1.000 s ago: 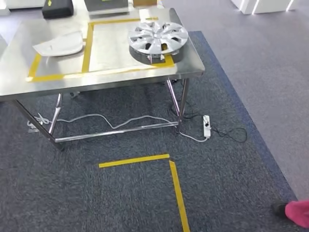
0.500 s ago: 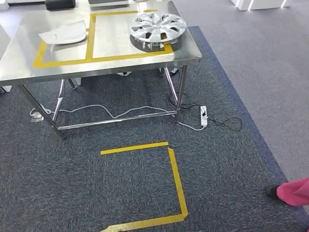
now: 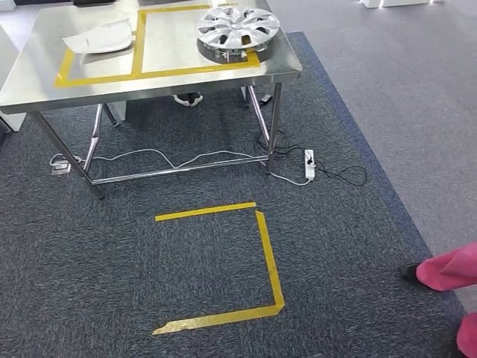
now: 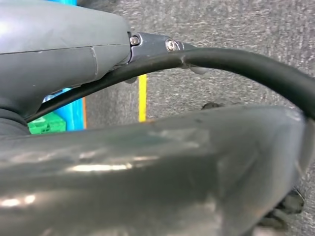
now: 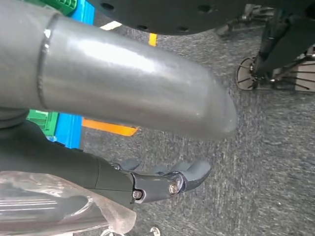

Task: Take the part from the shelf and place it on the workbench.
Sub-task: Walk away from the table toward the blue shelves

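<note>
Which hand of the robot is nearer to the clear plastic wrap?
Right. The right hand lies beside the clear plastic wrap, its dark fingers just past it. The left hand hangs over carpet and yellow tape, no plastic near.

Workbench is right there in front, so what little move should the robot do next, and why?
Probably turn its body away to look for the shelf. The head view faces the workbench, where a wheel cover already lies, but the right robot hand hangs over the carpet with nothing between its fingers, so there seems to be nothing to put down yet.
</note>
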Controlling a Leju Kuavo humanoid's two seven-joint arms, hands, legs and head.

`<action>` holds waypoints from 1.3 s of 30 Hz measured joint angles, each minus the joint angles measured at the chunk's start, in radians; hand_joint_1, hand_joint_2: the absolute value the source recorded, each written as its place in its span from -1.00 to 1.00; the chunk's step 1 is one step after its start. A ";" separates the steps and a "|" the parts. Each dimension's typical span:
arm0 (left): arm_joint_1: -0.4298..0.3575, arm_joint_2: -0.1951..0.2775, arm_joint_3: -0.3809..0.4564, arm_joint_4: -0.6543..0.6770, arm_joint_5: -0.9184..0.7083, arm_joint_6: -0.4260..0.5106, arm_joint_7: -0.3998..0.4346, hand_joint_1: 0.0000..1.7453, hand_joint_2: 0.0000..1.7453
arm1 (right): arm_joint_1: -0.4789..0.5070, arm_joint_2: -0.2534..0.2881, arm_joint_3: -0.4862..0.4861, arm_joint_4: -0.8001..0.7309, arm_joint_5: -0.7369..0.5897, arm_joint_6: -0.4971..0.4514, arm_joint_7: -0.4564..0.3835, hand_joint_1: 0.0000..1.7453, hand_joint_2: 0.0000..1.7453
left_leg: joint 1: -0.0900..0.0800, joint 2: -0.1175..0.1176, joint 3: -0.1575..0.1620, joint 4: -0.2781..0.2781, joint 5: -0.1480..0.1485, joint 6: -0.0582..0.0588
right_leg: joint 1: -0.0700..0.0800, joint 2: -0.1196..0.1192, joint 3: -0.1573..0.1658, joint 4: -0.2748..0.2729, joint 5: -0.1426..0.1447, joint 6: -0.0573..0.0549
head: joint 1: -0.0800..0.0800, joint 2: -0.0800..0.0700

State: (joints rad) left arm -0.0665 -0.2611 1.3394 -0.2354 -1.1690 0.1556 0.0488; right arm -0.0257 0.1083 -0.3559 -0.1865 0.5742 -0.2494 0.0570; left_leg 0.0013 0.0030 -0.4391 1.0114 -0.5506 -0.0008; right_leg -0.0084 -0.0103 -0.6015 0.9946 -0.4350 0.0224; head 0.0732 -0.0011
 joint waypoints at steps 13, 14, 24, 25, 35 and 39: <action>-0.001 -0.006 0.000 0.001 -0.005 0.008 0.039 -1.00 -1.00 | 0.007 -0.004 -0.008 0.000 0.018 0.011 -0.010 -1.00 -1.00 | -0.014 0.012 -0.086 -0.036 0.072 0.047 | -0.003 0.006 0.056 0.084 -0.108 0.025 | 0.005 0.000; -0.003 -0.007 0.000 0.001 -0.006 0.005 0.041 -1.00 -1.00 | 0.006 -0.005 -0.008 0.000 0.018 0.012 -0.012 -1.00 -1.00 | -0.016 0.012 -0.090 -0.032 0.076 0.043 | -0.001 0.006 0.098 0.016 -0.095 0.019 | 0.005 0.000; -0.006 -0.009 0.000 0.002 -0.015 -0.001 0.052 -1.00 -1.00 | 0.008 -0.011 -0.009 0.000 0.018 0.021 -0.005 -1.00 -1.00 | -0.014 0.012 -0.104 -0.030 0.095 0.035 | 0.010 0.002 0.113 -0.041 -0.080 0.001 | 0.004 0.000; -0.006 -0.009 0.000 0.002 -0.015 -0.001 0.052 -1.00 -1.00 | 0.008 -0.011 -0.009 0.000 0.018 0.022 -0.005 -1.00 -1.00 | -0.014 0.012 -0.105 -0.030 0.096 0.033 | 0.011 0.002 0.112 -0.039 -0.080 0.000 | 0.004 0.000; -0.008 -0.008 0.000 0.002 -0.018 -0.002 0.058 -1.00 -1.00 | 0.007 -0.013 -0.009 0.000 0.024 0.029 -0.003 -1.00 -1.00 | -0.015 0.011 -0.111 -0.028 0.097 0.030 | 0.008 0.001 0.108 -0.039 -0.078 0.001 | 0.004 0.000; -0.010 -0.010 0.000 0.003 -0.018 -0.002 0.061 -1.00 -1.00 | 0.007 -0.014 -0.009 -0.001 0.039 0.019 -0.005 -1.00 -1.00 | -0.007 0.005 -0.102 -0.064 0.122 0.054 | 0.007 0.001 0.105 -0.017 -0.102 0.018 | 0.005 0.000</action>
State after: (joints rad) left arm -0.0761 -0.2710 1.3392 -0.2320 -1.1872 0.1541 0.1095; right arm -0.0191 0.0942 -0.3650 -0.1872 0.6135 -0.2299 0.0518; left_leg -0.0056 0.0080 -0.5413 0.9470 -0.4289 0.0528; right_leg -0.0013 -0.0093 -0.4966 0.9779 -0.5367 0.0403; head 0.0783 -0.0011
